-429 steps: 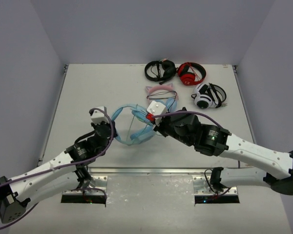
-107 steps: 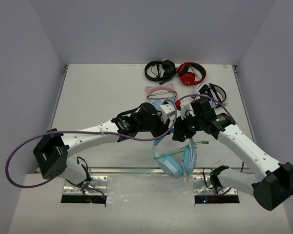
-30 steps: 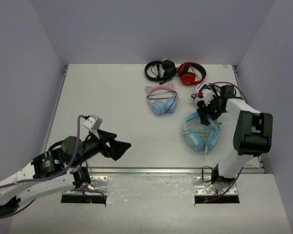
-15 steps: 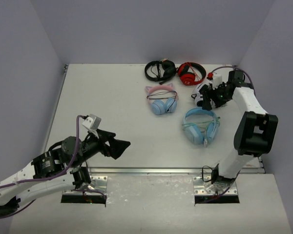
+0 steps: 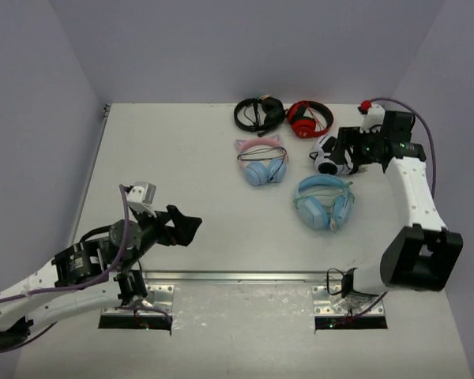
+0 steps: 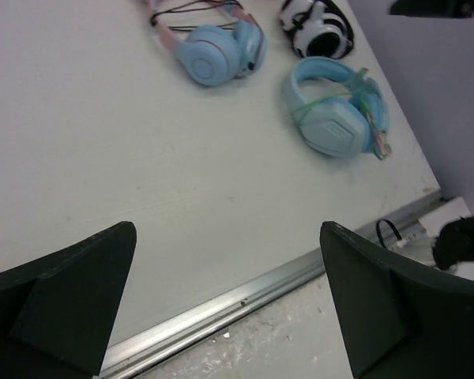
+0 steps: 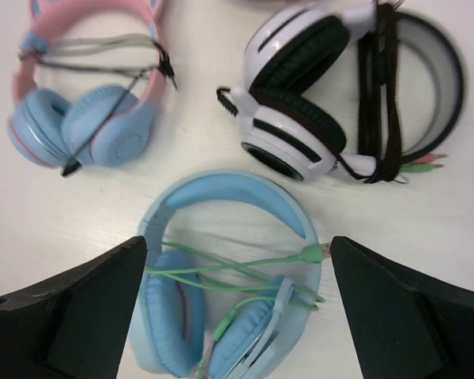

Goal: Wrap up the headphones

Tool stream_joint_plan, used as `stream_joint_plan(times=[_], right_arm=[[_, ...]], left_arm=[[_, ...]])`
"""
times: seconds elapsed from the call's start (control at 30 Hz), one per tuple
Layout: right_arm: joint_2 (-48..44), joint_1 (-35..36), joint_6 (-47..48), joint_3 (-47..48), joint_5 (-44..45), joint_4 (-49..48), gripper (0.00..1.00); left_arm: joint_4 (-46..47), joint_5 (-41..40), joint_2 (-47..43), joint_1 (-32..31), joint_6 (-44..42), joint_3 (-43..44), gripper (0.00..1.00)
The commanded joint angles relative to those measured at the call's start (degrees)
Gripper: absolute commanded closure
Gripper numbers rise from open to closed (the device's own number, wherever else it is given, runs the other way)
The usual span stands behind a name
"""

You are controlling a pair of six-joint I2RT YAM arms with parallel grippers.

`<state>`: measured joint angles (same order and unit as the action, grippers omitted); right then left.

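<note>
The headphones (image 5: 325, 203) lie flat on the table right of centre, light blue, with both cups toward the near edge. Their pale green cable (image 7: 245, 268) is wound loosely across the cups and headband (image 7: 221, 189). My right gripper (image 5: 346, 150) hovers open and empty above them, near the white-and-black set, and looks down on them (image 7: 238, 241) at a slant. My left gripper (image 5: 188, 225) is open and empty high at the near left, far from the headphones (image 6: 336, 118), with the table's front rail between its fingers (image 6: 227, 229).
Pink-and-blue cat-ear headphones (image 5: 261, 162) lie at centre. White-and-black headphones (image 5: 336, 154) lie just beyond the blue pair. Black headphones (image 5: 259, 113) and red headphones (image 5: 310, 118) sit at the far edge. A metal rail (image 5: 245, 276) runs along the near edge.
The right arm has drawn back from the blue headphones and moved toward the far right. The headphones were carried to the right and set down and now rest alone. The left gripper has tucked in a little.
</note>
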<state>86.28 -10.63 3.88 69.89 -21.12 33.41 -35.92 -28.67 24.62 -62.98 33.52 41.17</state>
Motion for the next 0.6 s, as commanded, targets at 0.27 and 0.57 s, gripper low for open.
stream_joint_plan(times=[0.27, 0.57], right_arm=[[-40.0, 3.2, -20.8, -8.8, 7.4, 6.7, 0.01], [-56.6, 4.0, -18.6, -11.7, 11.1, 21.6, 0.01]], left_arm=[[-20.0, -32.1, 17.8, 0.6, 16.3, 13.9, 0.00], [5.2, 3.1, 27.0, 41.0, -8.0, 13.2, 0.00]])
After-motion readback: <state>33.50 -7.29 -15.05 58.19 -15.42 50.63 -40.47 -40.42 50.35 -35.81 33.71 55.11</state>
